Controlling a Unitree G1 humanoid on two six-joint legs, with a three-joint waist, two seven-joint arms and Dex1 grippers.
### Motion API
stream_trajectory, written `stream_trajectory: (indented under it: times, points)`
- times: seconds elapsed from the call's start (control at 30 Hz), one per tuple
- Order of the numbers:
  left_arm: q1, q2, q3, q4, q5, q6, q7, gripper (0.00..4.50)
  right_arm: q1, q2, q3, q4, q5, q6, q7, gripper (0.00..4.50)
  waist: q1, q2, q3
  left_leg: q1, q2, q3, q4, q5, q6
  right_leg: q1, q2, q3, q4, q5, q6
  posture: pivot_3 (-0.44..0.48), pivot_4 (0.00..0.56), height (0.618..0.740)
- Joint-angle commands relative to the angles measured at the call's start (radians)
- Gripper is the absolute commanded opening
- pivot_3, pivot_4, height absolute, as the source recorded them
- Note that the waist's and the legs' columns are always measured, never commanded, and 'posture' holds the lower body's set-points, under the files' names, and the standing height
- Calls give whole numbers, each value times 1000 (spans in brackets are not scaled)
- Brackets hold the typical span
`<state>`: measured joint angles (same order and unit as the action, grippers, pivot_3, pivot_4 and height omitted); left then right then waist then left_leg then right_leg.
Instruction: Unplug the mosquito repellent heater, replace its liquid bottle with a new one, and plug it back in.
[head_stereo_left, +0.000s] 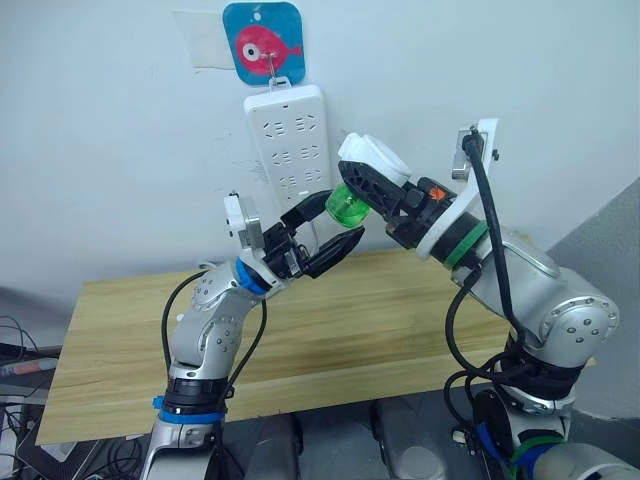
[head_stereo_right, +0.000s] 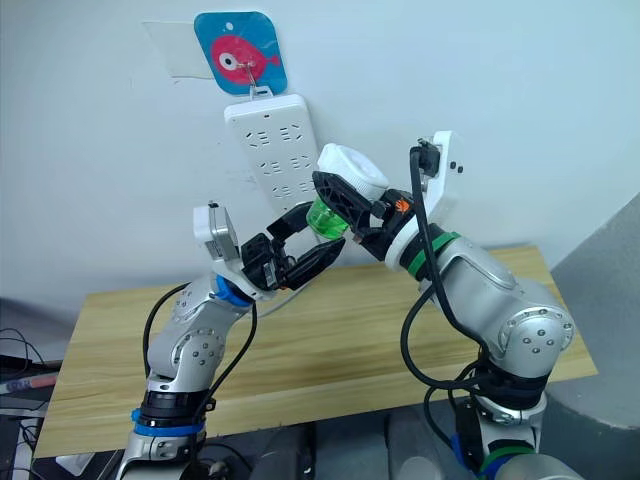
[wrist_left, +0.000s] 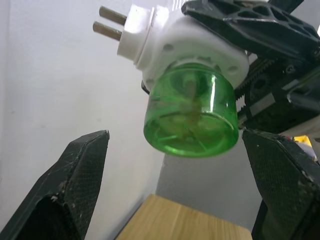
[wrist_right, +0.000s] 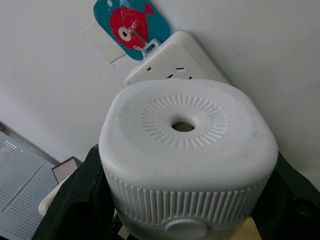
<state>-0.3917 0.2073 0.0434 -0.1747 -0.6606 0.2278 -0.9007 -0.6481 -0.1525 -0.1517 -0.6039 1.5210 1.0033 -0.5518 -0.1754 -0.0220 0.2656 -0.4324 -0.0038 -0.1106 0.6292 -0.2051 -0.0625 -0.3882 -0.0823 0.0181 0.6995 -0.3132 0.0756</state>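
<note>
My right gripper (head_stereo_left: 368, 185) is shut on the white mosquito repellent heater (head_stereo_left: 374, 160), held in the air in front of the power strip (head_stereo_left: 291, 135), unplugged; its two prongs (wrist_left: 111, 23) are bare. Its liquid bottle (head_stereo_left: 348, 208), translucent green and capless, is still screwed into the heater's underside and points toward my left arm. My left gripper (head_stereo_left: 333, 222) is open, one finger on each side of the bottle (wrist_left: 191, 113), not touching it. In the right wrist view the heater's face (wrist_right: 187, 135) with its round hole lies between the fingers.
A long white power strip hangs on the wall from a hook under a blue fish sticker (head_stereo_left: 263, 42). A wooden table (head_stereo_left: 330, 330) lies below both arms. A grey panel (head_stereo_left: 610, 240) stands at the right.
</note>
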Motion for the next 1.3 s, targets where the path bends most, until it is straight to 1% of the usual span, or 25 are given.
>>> stream_trajectory:
  times: [0.03,0.47,1.13,1.23,1.3]
  points:
    - [-12,-13,-12,-15,-1,-23,2,4471,-3,-31,28,-26,63,-77,-22,3053,-1,0,0,0,0,0,0,0,0,0,0,0,0,0,0,-270,232,730]
    - [-26,-27,-12,-12,-17,-28,9,4471,3,-135,108,-20,126,-216,-51,3053,0,0,0,0,0,0,0,0,0,0,0,0,-1,0,0,-270,235,730]
    - [-58,-58,-19,19,-26,-24,-11,4471,-9,-192,166,-19,165,-310,-77,3053,5,0,0,0,0,0,0,0,0,0,0,0,-2,0,0,-280,235,730]
    - [-60,-61,-15,19,-37,-16,-11,3857,-8,-197,170,-19,167,-318,-78,3053,5,0,0,0,0,0,0,0,0,0,0,0,-2,0,0,-278,233,730]
    - [-59,-61,-15,19,-39,-15,-10,3248,-7,-200,171,-18,168,-323,-80,3053,5,0,0,0,0,0,0,0,0,0,0,0,-2,0,0,-278,233,730]
